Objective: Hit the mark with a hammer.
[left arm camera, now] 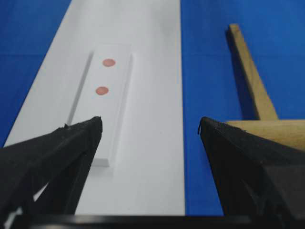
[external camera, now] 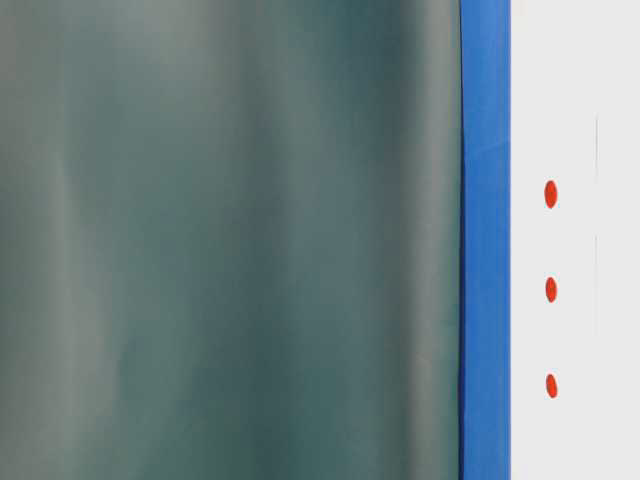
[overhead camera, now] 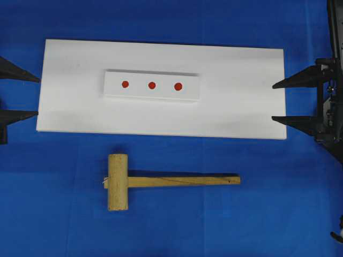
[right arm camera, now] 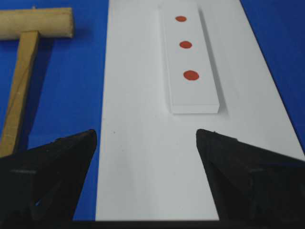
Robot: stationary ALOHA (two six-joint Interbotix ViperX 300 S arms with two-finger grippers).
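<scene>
Grippers, left (overhead camera: 32, 96) and right (overhead camera: 278, 101), waited wide apart, empty; hammer (overhead camera: 161, 181) lay between them for grasping, mark (overhead camera: 178, 86) nearer the right.

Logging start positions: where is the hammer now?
In the overhead view the hammer lies flat on the blue cloth, just below the white board, head to the left, untouched.

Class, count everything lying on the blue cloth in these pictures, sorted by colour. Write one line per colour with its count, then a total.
Red: 3 – the mark, middle dot, far dot
White: 2 – raised strip, board
Wood-coloured: 1 – hammer
Total: 6
</scene>
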